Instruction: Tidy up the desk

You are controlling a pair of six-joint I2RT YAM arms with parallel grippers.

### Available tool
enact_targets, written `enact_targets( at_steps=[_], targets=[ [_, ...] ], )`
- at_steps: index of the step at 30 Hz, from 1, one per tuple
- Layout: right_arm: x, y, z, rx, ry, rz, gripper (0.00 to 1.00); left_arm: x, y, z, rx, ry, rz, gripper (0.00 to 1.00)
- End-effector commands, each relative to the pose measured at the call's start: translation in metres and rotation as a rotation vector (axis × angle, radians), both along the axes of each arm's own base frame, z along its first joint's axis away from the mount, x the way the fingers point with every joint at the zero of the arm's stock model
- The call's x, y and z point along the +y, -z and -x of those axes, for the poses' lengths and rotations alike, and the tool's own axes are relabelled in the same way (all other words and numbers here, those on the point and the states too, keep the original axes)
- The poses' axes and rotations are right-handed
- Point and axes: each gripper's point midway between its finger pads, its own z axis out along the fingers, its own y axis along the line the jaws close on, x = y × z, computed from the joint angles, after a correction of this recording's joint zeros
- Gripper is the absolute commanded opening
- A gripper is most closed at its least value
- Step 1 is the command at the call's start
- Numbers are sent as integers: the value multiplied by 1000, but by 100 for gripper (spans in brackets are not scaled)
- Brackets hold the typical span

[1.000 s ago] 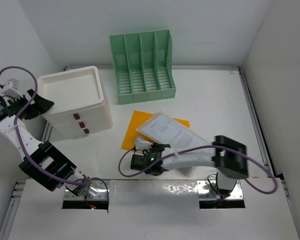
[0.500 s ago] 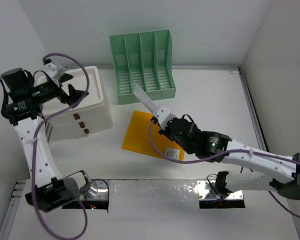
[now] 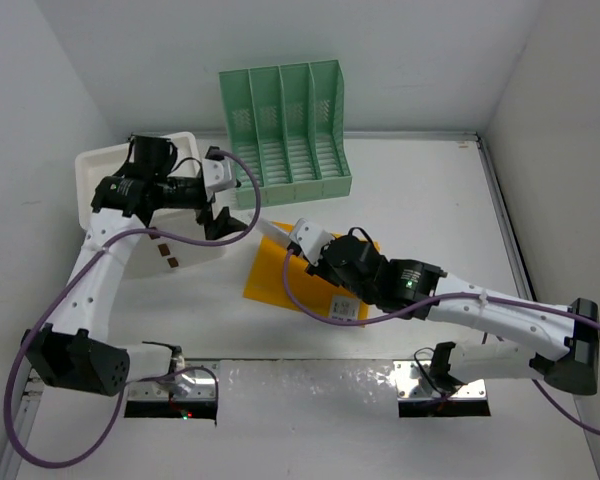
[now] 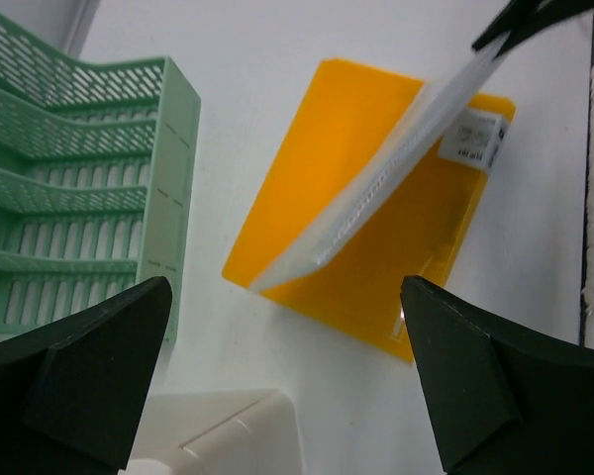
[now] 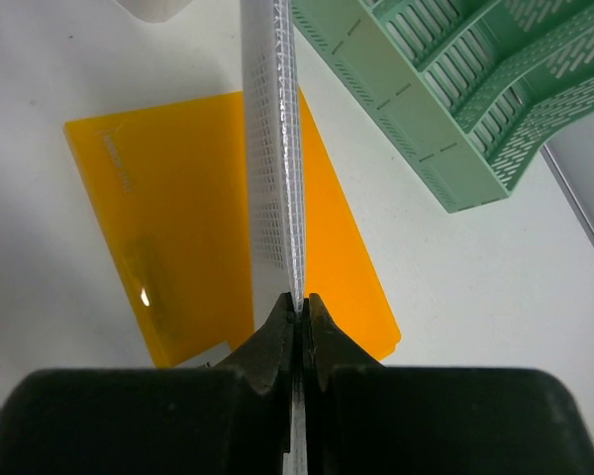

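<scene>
the table [image 3: 430, 200] spreads white under both arms, carrying a green file rack [image 3: 285, 130] at its far side, a white drawer box [image 3: 100, 165] at far left and an orange folder [image 3: 270, 275] lying flat near the middle. the right end effector [image 5: 297, 307] is pressed together on one end of a white mesh pouch [image 5: 272, 148], pinching it so it stands on edge above the folder, not lying on it. the pouch's long axis runs straight out from that end effector, toward the far left, and its free end points into the gap between rack and drawer box. the left end effector [image 3: 218, 208] hangs just beside the drawer box with its fingers spread wide and holding nothing. in the left wrist view the pouch's free corner aims toward it but sits apart from both fingers. the left arm is nearer that free end, while the rack's slots lie beyond and to the right of it. so the next move likely turns on the left end effector reaching the pouch's free end to grasp it.
</scene>
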Motion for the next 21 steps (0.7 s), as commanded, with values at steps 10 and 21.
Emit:
enact_targets(
  at_steps=[10,21],
  targets=[
    [21,-31,-6,-42,-47,-89,0,-39,48,-7,-83,142,-90,99],
    [38,-13,0,23,-193,-15,2,-44,86,29,-44,356,-197,5]
  ],
)
